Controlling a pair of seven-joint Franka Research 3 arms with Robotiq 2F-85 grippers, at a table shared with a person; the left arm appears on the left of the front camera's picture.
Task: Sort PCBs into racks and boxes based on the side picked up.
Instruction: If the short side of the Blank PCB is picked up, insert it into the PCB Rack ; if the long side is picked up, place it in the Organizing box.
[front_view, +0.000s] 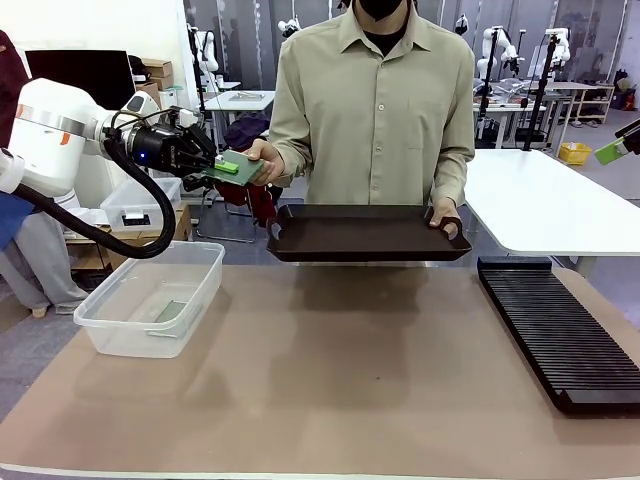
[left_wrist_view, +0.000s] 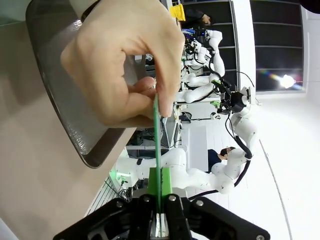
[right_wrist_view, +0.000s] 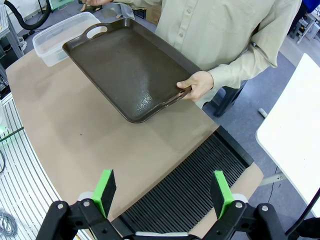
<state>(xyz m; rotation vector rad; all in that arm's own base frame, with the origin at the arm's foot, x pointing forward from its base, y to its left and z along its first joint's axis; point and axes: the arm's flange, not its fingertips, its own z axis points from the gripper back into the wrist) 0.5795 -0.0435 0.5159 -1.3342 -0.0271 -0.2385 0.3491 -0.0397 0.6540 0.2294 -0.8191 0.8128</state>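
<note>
Handover: PCB (front_view: 238, 167) pinched at both ends.
Left hand (front_view: 212, 165) closed on near edge; person's hand (front_view: 266, 160) grips far edge; tub (front_view: 150, 300) directly below.

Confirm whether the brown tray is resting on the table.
No. The person's hand holds the brown tray lifted above the table.

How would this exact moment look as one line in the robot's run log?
left gripper: shut on PCB | person's hand: also holding PCB | right gripper: open above rack | tray: held by person
</note>
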